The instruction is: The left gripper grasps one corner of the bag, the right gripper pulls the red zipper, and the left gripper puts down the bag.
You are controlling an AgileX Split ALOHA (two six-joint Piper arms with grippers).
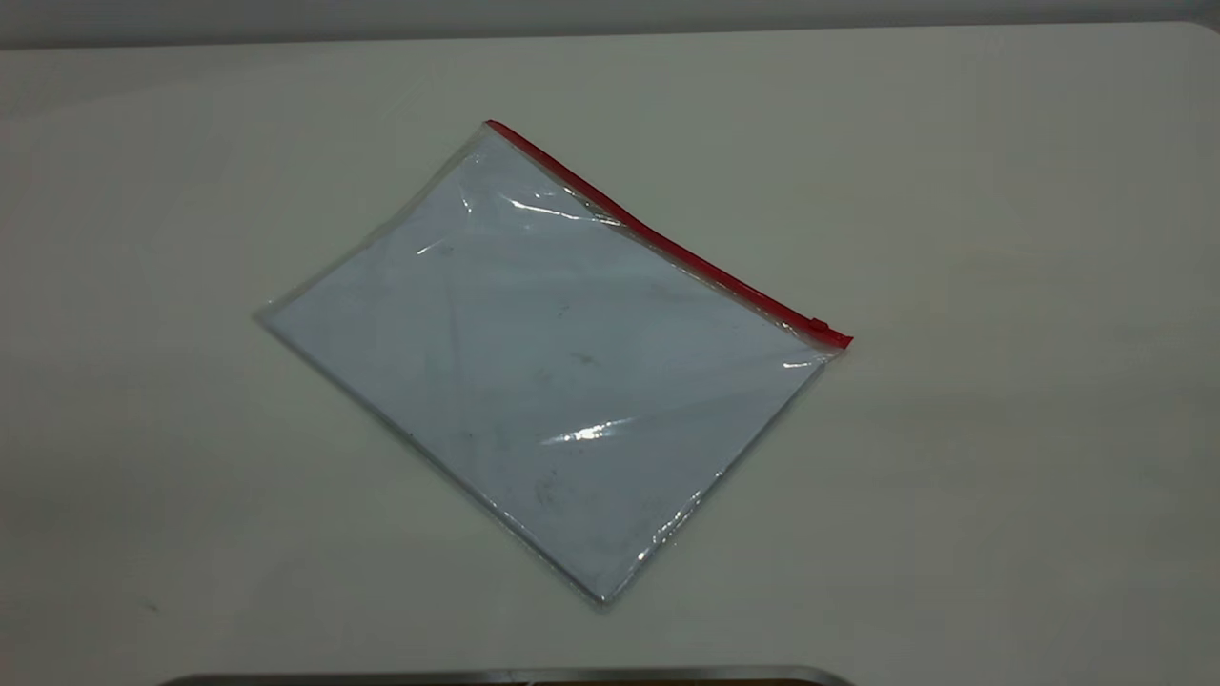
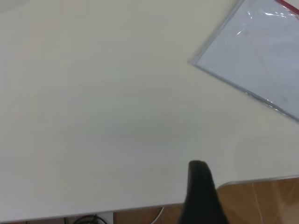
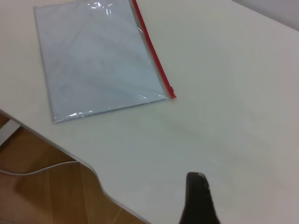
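— The bag [image 1: 543,372]? Lying flat on the table [image 1: 1001,191], red zipper [image 1: 667,243] along its far edge, slider near the right corner.
— Left gripper [image 2: 201,196], right gripper [image 3: 198,198]? Both well apart from it; jaw state impossible to tell.

Large flat clear plastic bag [image 1: 534,381]: pale bluish-white, glossy white glare streaks, faint grey smudges. Thin plastic zipper strip [image 1: 667,243] along one long edge: red, with slider tab [image 1: 818,325] same red. Smooth table surface [image 1: 1001,238]: plain off-white, no pattern. Tapering gripper finger [image 2: 202,196]: black. Other wrist's finger [image 3: 198,198]: black. Floor [image 3: 42,154] below table edge: brown.
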